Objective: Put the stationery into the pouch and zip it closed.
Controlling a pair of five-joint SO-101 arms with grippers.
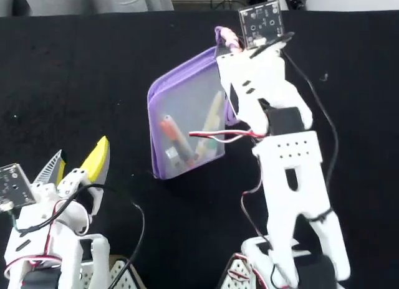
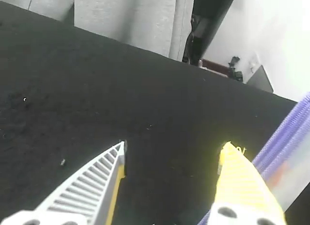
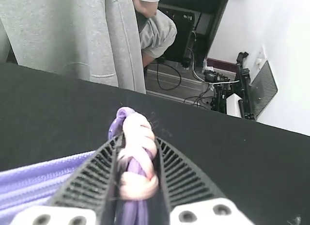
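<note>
White right arm (image 1: 293,170) reaches out over black cloth table (image 1: 75,71); purple-edged clear soft plastic pouch (image 1: 187,124) sits mid-table; left gripper (image 2: 175,145) spread wide, holding nothing, just beside pouch's near edge, apart from it; right gripper (image 3: 138,137) pinched tight on pink-and-purple braided zip pull (image 3: 138,162) at pouch's far corner; red marker (image 1: 176,138) and pale pen (image 1: 212,118) inside. Pouch likely light, floppy, slick; may slide when zip is tugged; best pinned at purple fabric edge opposite the pull.
</note>
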